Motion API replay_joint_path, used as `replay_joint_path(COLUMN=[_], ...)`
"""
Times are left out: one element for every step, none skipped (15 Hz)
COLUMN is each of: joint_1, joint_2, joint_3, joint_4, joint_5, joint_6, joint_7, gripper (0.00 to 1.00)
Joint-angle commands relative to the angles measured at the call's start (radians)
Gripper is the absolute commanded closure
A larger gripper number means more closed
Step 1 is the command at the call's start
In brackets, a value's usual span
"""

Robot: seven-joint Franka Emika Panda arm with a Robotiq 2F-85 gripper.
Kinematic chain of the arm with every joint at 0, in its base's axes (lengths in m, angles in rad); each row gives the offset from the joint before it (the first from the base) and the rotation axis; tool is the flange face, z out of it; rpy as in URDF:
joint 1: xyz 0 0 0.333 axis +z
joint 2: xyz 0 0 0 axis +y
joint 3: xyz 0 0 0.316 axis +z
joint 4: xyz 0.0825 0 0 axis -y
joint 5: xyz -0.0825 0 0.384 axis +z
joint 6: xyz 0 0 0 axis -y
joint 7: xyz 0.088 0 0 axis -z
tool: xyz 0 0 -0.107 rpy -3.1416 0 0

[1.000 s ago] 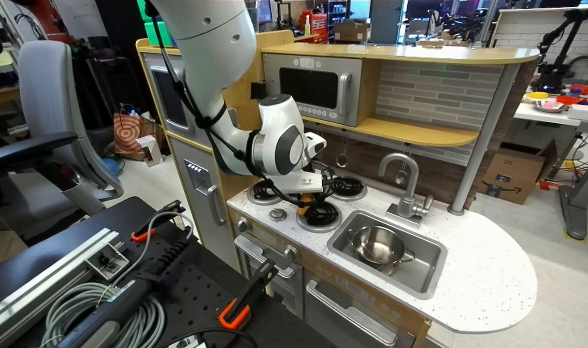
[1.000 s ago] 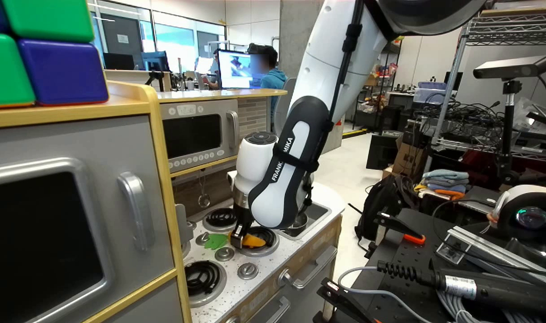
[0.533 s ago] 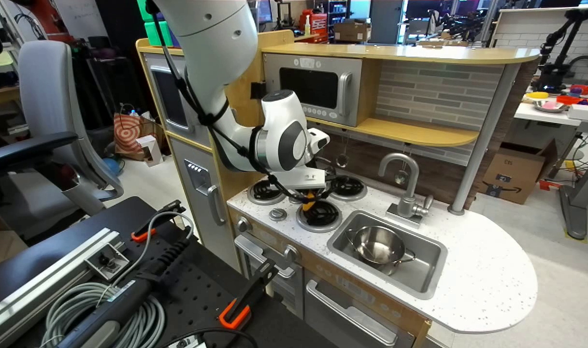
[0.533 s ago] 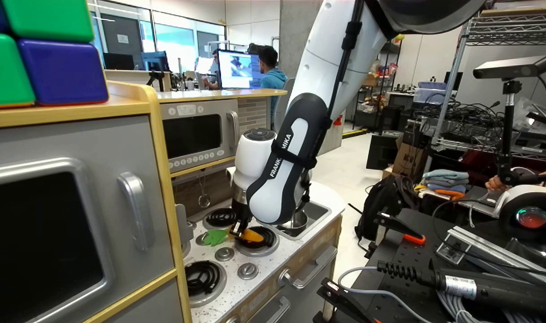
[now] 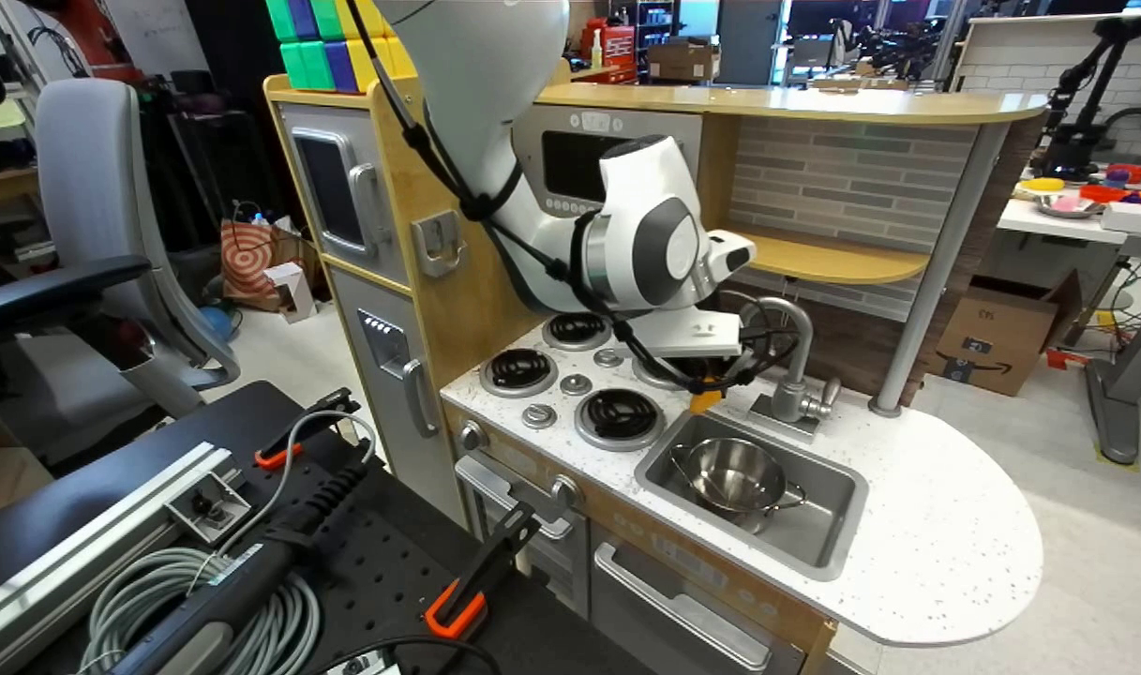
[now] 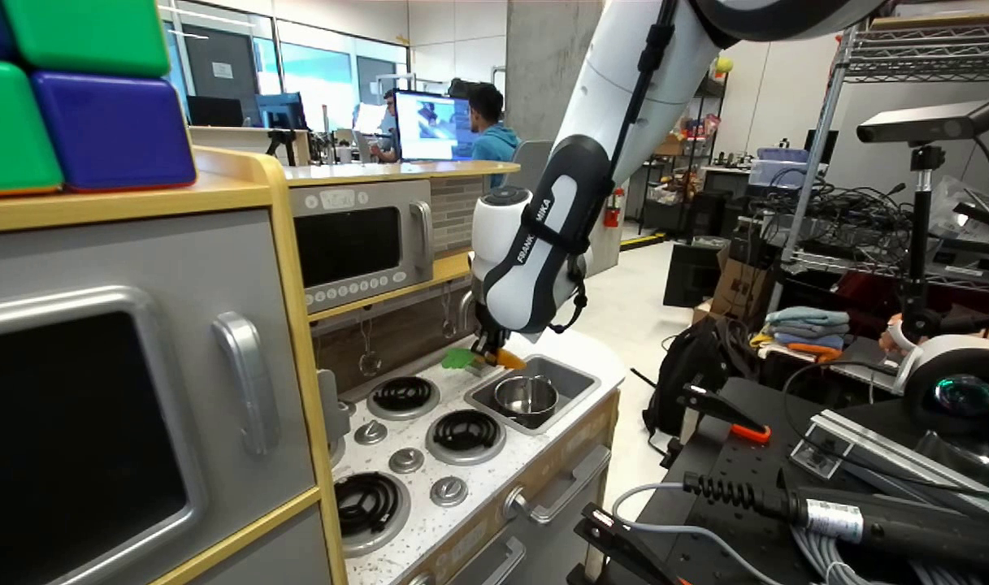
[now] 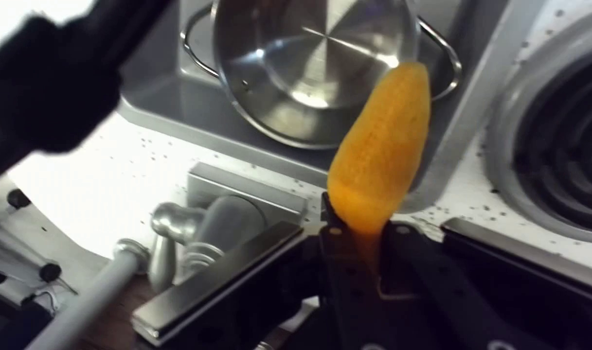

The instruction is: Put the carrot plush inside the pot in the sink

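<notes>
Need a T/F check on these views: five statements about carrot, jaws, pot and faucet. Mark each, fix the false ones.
1. The pot stands on a burner. False: it stands in the sink.
2. The jaws grip the carrot plush. True.
3. The wrist view looks down into the pot. True.
4. The carrot plush lies inside the pot. False: the jaws hold it up, outside the pot.
5. The faucet stands on the counter. True.

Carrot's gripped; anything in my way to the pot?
Nothing visible: the gripper holds the carrot up near the sink, and the pot is uncovered, with open space between. The faucet stands nearby, but seems off that path.
</notes>
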Motion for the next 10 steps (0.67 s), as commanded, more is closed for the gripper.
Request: replay_joint_path(joint_1=[-0.04,-0.053,-0.064,-0.073,-0.079,-0.089,-0.094,-0.098,-0.102,-0.105], joint_2=[0.023,0.027,0.029,0.031,0.034,0.037,0.04,0.043,0.043,0.041], joint_3=[-0.01,-0.005,0.0,0.006,0.01,0.021,0.025,0.032,0.039,0.047], joint_4=[0.074,0.085,0.092,0.099,0.101,0.106,0.108,0.113,0.11,0.109], joint_5=[0.03,0.031,0.031,0.032,0.032,0.036,0.038,0.042,0.049,0.053], joint_6=[-0.116,-0.143,-0.166,-0.19,-0.21,-0.238,-0.255,-0.276,-0.288,-0.303], joint_7=[0.036,0.042,0.047,0.051,0.057,0.058,0.063,0.065,0.066,0.064], gripper=[0.97,0.97,0.97,0.97,0.97,0.97,0.97,0.97,0.63,0.6])
